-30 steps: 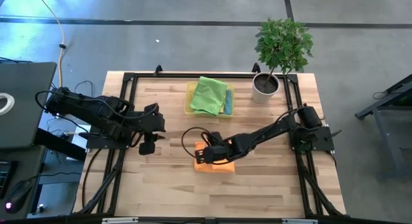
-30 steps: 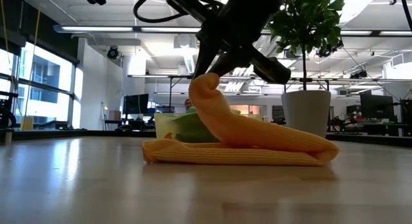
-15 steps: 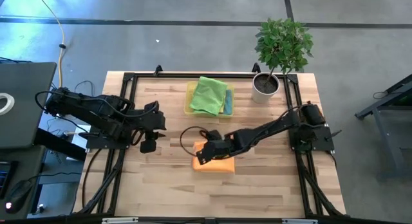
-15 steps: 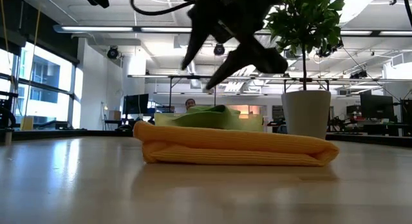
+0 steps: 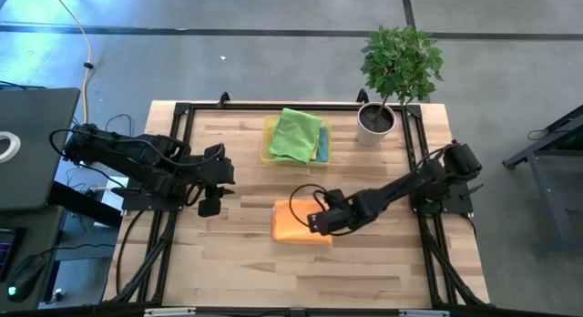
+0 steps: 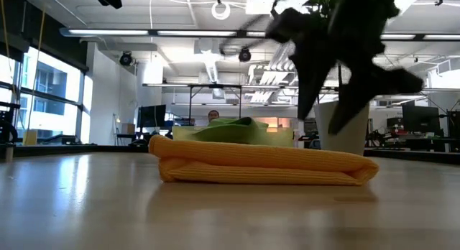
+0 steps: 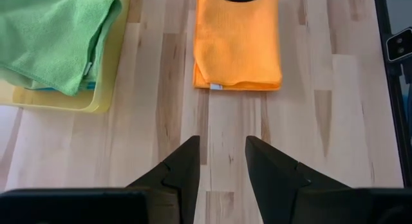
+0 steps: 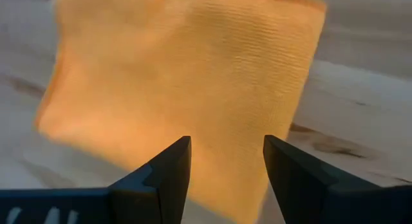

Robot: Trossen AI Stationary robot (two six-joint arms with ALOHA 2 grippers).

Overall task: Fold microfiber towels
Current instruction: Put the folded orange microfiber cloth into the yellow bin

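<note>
Orange towel (image 5: 295,225) released since earlier frame, now lies folded flat on worktop (image 5: 237,262). Right claw (image 5: 319,222) spread wide, empty, at towel's right end. Left claw (image 5: 209,208) parted, empty, well apart.

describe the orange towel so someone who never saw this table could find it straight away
Start at the wooden table and find the translucent yellow tray of green cloths beside the potted plant. Toward the table's front edge from that tray lies the orange towel, folded flat on bare wood, with the open right gripper above its right end. It is the only orange cloth, and the only one outside the tray.
</note>
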